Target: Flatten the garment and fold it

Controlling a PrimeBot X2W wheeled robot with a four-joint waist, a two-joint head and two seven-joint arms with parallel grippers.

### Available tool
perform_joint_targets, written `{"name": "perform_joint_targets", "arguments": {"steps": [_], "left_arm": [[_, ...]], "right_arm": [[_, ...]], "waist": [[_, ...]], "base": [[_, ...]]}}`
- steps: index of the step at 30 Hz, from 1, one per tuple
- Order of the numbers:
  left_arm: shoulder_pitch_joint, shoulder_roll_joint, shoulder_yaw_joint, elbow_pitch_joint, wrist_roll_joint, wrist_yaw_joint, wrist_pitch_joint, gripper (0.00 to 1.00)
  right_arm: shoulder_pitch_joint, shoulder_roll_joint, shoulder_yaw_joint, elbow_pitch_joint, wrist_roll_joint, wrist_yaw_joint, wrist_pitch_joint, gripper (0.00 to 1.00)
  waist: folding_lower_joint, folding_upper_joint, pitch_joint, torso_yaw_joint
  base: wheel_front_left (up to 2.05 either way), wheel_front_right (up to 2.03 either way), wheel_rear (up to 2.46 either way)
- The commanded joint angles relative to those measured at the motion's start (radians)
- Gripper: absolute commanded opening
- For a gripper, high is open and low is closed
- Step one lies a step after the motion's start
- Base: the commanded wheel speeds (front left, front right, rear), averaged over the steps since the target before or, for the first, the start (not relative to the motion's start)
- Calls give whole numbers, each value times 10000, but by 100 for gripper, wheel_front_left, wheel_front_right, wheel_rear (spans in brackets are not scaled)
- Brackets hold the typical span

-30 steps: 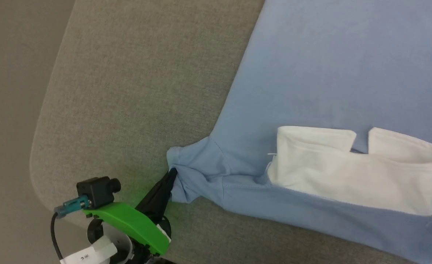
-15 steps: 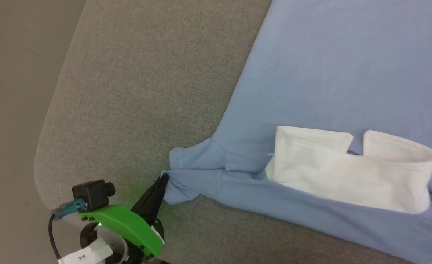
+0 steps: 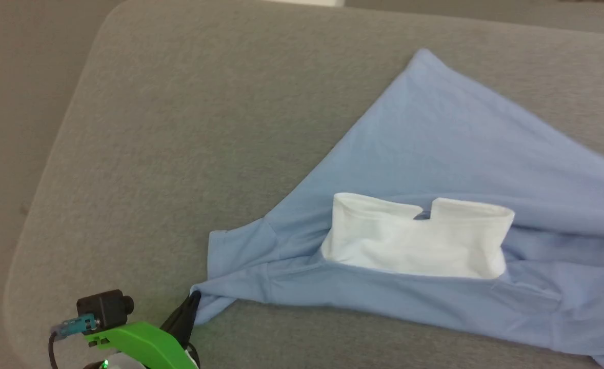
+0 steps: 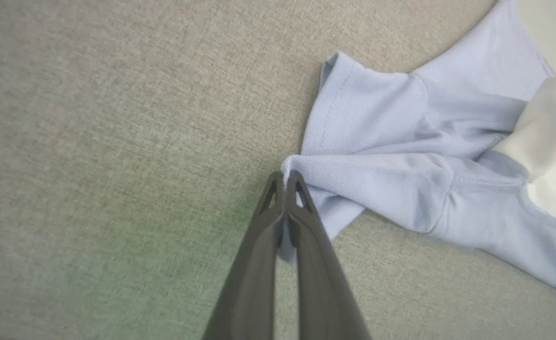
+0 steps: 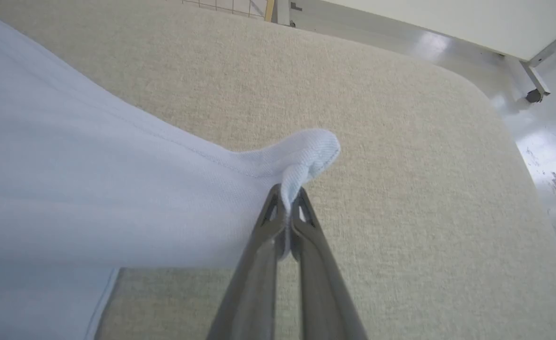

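Polo shirt [image 3: 435, 148]: right gripper [image 5: 287, 196] just clamped on a fabric corner [image 5: 313, 146], left gripper [image 4: 286, 178] still pinching the sleeve [image 4: 363, 184] edge; both ends held, ready to stretch flat

A grey woven cushion [image 3: 204, 128] with rounded corners lies above a glossy pale floor [image 5: 549, 141].

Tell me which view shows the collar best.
Head view: whole collar on the garment, notch visible. Left wrist view catches one end at its right border. Right wrist view looks at a blue corner.
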Motion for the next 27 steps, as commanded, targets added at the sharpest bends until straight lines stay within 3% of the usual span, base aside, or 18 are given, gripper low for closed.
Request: {"name": "perform_joint_targets", "arguments": {"steps": [1,6,11,13,14,20,21,27], "left_arm": [[137,121,61,-78,6,76,50,0],[271,251,115,-269,8,210,152,0],[238,283,63,-347,25,244,232,0],[210,282,35,-353,30,243,251,0],[196,281,24,-352,32,242,257,0],[161,306,9,-368,34,251,277,0],[112,302,5,-381,34,250,273,0],[-168,283,-77,-406,65,175,311,0]], "right_arm": [[423,267,-114,-37,147,-17,323,0],[1577,1057,-325,-51,712,-17,1972,0],[2134,1478,-55,171,1218,-17,2842,0],[2208,1457,128,219,1312,-17,2904,29],[2208,1393,207,196,1318,-17,2855,100],[1432,618,785,-462,1024,-17,1694,100],[564,152,1787,-716,1059,-17,477,100],[-2004,-681,5292,-79,1440,-17,-1347,100]], "waist": [[0,0,-1008,-1152],[0,0,-1137,-1537],[0,0,-1147,-1712],[0,0,-1153,-1736],[0,0,-1157,-1745],[0,0,-1160,-1776],[0,0,-1110,-1756],[0,0,-822,-1547]], "base": [[0,0,0],[0,0,0],[0,0,0],[0,0,0],[0,0,0],[0,0,0],[0,0,0],[0,0,0]]}}
